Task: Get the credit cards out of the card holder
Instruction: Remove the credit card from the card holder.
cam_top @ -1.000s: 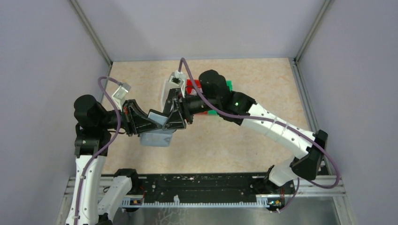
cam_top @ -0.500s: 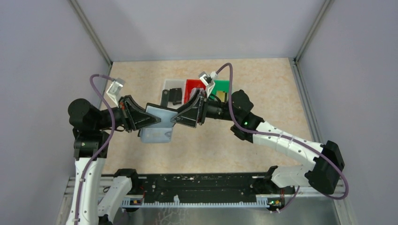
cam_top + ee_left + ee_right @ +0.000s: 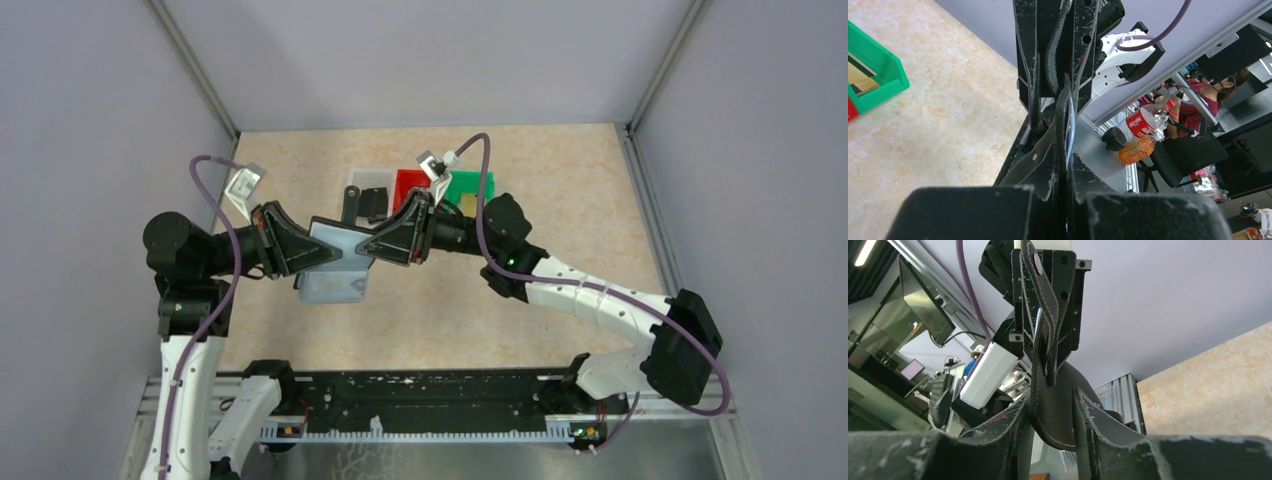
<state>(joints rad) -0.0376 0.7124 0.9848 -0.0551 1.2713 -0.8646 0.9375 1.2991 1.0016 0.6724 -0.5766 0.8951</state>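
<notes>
Card holder (image 3: 1050,410): soft, light leather, I judge. Left fingers (image 3: 1034,165) clench it; right fingers (image 3: 1095,420), grip unclear. I'd pinch the stiff silvery card (image 3: 1071,125) edge.

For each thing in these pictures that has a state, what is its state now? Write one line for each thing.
card holder: held up in the air.
left tool: shut on the card holder.
right tool: at the holder's other edge; grip unclear.
white bin: holds a black card.
green bin: holds a gold card.
red bin: partly hidden by the right tool; no card visible.
</notes>
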